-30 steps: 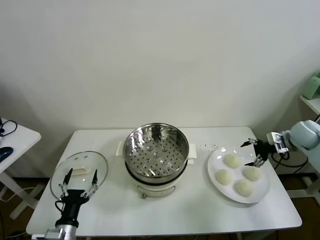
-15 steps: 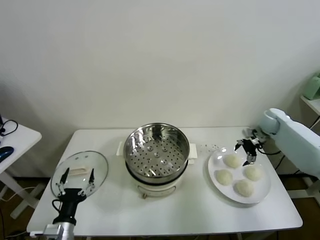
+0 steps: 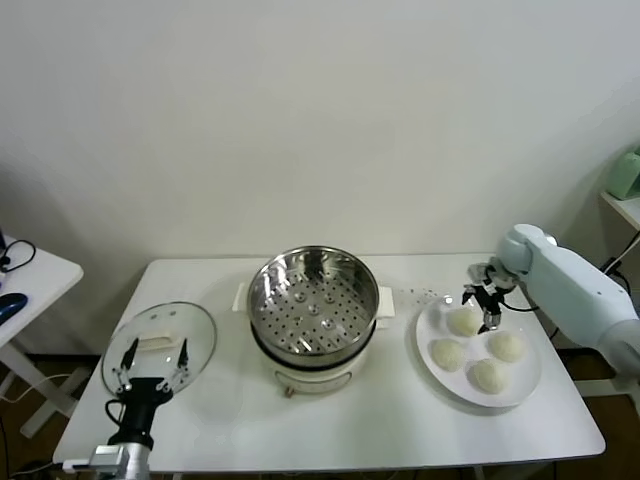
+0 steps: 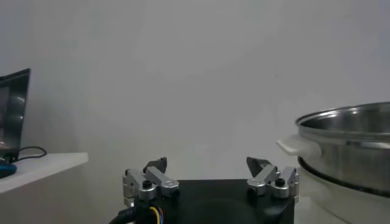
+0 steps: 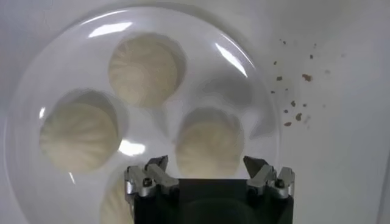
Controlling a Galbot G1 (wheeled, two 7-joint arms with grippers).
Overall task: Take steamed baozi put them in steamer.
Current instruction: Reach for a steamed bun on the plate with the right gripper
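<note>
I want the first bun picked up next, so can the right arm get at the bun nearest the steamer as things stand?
Probably yes. The right gripper hangs open just above that bun on the plate, with nothing over it. The other buns sit apart from it, leaving finger room.

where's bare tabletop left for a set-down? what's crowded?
Free: the table's front strip, from the glass lid past the steamer to the plate. Also the far left corner behind the lid. Crowded: the plate, four buns, right pincer open above them. Left pincer is parked over the lid.
</note>
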